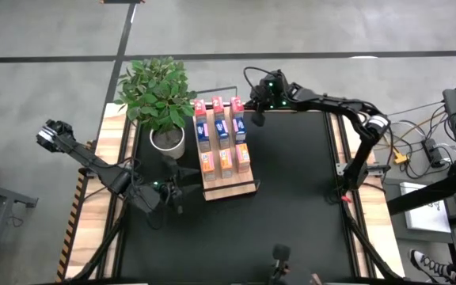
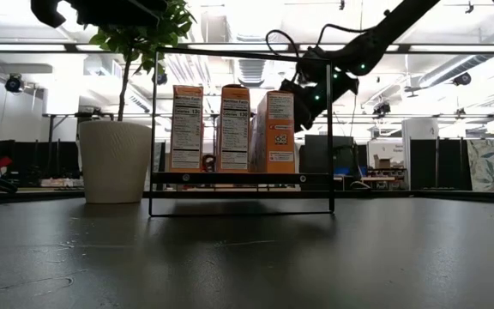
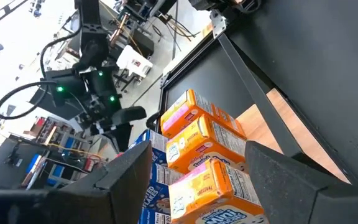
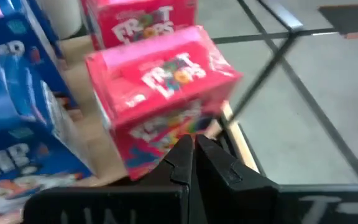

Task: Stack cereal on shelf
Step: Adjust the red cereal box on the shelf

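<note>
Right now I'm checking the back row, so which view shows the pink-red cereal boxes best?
The right wrist view: a pink-red cereal box fills it, front print visible. The high view shows three tiny tops. The low and left wrist views show mainly orange boxes.

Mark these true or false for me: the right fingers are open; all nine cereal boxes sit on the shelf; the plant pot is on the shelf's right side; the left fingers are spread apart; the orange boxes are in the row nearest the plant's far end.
1. The right gripper has open fingers. False: they are shut, at the red boxes' end of the shelf.
2. Nine cereal boxes sit on the shelf. True: three red, three blue, three orange.
3. The plant pot is right of the shelf. False: it stands on its left.
4. The left gripper has spread fingers. True.
5. Orange boxes fill the far row. False: they are in the near row.
</note>
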